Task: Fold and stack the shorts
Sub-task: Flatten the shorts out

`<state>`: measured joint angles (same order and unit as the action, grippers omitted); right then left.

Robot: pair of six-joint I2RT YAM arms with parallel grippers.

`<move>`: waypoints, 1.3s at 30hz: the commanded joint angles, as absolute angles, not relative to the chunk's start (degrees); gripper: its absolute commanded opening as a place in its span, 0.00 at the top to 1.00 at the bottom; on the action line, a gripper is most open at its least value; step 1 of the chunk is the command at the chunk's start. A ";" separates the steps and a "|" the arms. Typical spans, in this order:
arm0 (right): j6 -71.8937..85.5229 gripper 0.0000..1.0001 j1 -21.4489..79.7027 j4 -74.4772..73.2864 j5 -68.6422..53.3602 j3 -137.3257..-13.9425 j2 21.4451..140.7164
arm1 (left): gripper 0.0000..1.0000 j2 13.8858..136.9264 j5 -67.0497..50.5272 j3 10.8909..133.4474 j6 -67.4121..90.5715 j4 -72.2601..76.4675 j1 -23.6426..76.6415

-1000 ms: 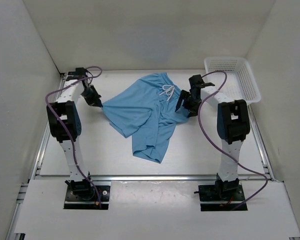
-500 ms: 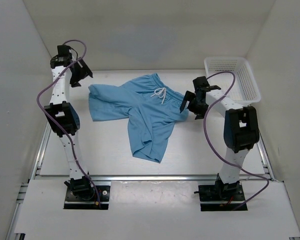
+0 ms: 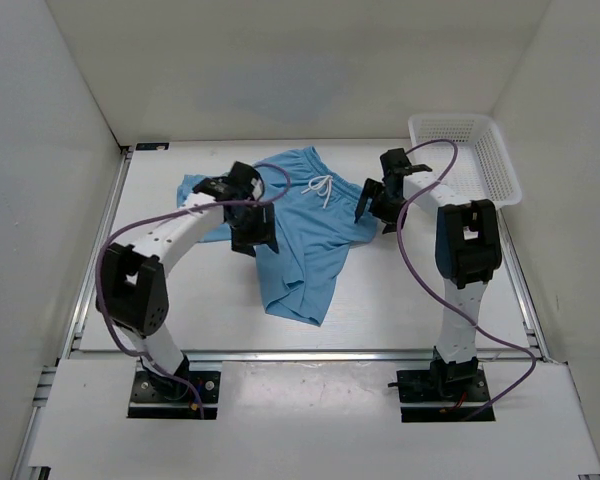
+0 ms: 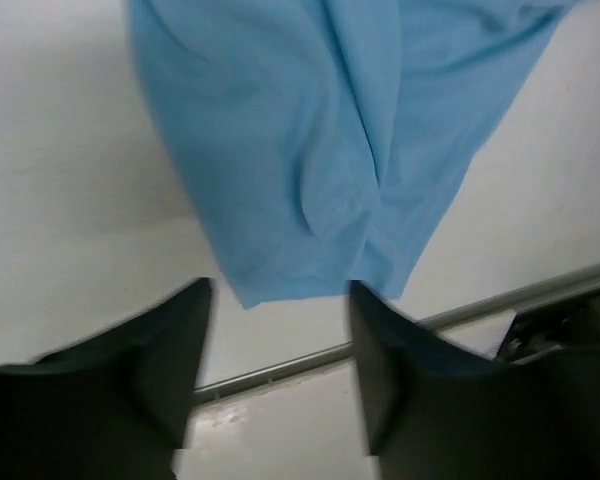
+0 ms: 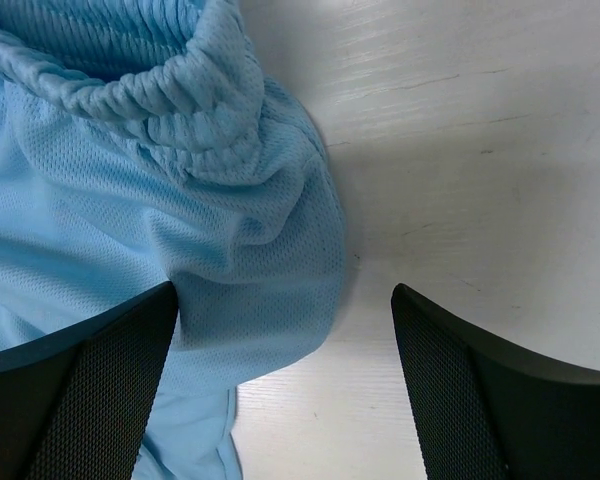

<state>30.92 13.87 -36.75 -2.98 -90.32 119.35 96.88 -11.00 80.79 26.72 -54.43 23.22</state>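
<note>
The light blue shorts (image 3: pixel 310 245) lie spread on the white table, waistband at the back with a white drawstring (image 3: pixel 322 187). One leg reaches left, the other points toward the near edge. My left gripper (image 3: pixel 255 236) hovers over the crotch area, open and holding nothing. In the left wrist view that gripper (image 4: pixel 280 292) frames a leg hem of the shorts (image 4: pixel 310 150) and bare table. My right gripper (image 3: pixel 372 210) is wide open at the right end of the waistband. In the right wrist view this gripper (image 5: pixel 283 300) straddles the bunched waistband corner of the shorts (image 5: pixel 210 170) without closing on it.
A white mesh basket (image 3: pixel 467 152) stands at the back right corner. White walls enclose the table on three sides. A metal rail (image 3: pixel 300 352) runs along the near edge, also visible as the rail (image 4: pixel 480 312) in the left wrist view.
The left gripper let go of the left leg after pulling it out leftward, then swung from the back left corner to above the shorts' middle. The right gripper shifted only slightly.
</note>
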 commanded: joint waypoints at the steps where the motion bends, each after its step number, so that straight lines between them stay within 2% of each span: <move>1: 29.62 0.09 13.18 -37.53 -3.78 -90.63 117.78 | 0.25 97.90 -13.80 77.61 31.19 -49.23 27.76; 4: 29.62 0.09 13.18 -37.53 -3.78 -89.13 116.72 | 0.21 102.73 -12.67 79.45 32.51 -49.22 33.39; 10: 29.62 0.08 13.18 -36.39 -5.98 -88.42 116.10 | 0.24 108.19 -9.41 79.98 33.84 -48.60 34.10; 14: 29.09 0.08 13.18 -36.39 -7.11 -89.64 117.16 | 0.38 111.09 -10.72 79.98 33.84 -46.59 34.10; 16: 29.09 0.08 13.18 -36.39 -7.12 -90.43 118.47 | 0.77 112.32 -10.72 80.68 33.84 -46.58 34.10; 17: 29.09 0.08 13.18 -36.39 -7.64 -91.22 118.48 | 0.90 112.32 -10.72 80.68 33.84 -46.58 34.10; 23: 29.09 0.09 13.18 -35.34 -10.18 -93.34 120.76 | 0.90 100.30 -4.51 78.84 31.47 -51.32 28.50; 27: 29.09 0.23 13.18 -35.33 -11.42 -95.19 122.86 | 0.90 92.04 -2.47 78.23 27.79 -55.98 20.50; 28: 29.09 0.31 13.18 -35.33 -11.43 -95.97 122.87 | 0.90 90.98 -2.46 78.22 26.99 -56.60 18.65; 30: 29.09 0.41 13.18 -35.33 -11.43 -96.50 123.49 | 0.90 89.38 -2.46 76.82 25.49 -57.13 12.76; 33: 29.09 0.68 13.18 -35.33 -11.95 -97.03 124.62 | 0.90 89.99 -4.21 76.20 23.21 -56.52 6.01; 34: 29.09 0.85 13.71 -35.33 -12.48 -97.03 124.63 | 0.90 90.70 -4.74 76.20 23.20 -55.99 4.76; 36: 29.09 0.98 14.41 -35.33 -12.48 -97.03 124.63 | 0.90 93.58 -4.75 76.20 23.20 -55.12 1.17; 37: 29.09 1.00 14.41 -35.33 -11.96 -97.03 124.63 | 0.90 94.82 -4.75 77.51 23.20 -54.32 0.19; 38: 29.09 1.00 14.94 -35.33 -11.95 -95.47 122.89 | 0.87 96.14 -4.75 78.39 22.51 -54.32 -0.78; 39: 29.09 1.00 15.64 -35.33 -11.00 -94.49 122.00 | 0.60 99.11 -5.36 79.44 21.98 -54.32 -2.44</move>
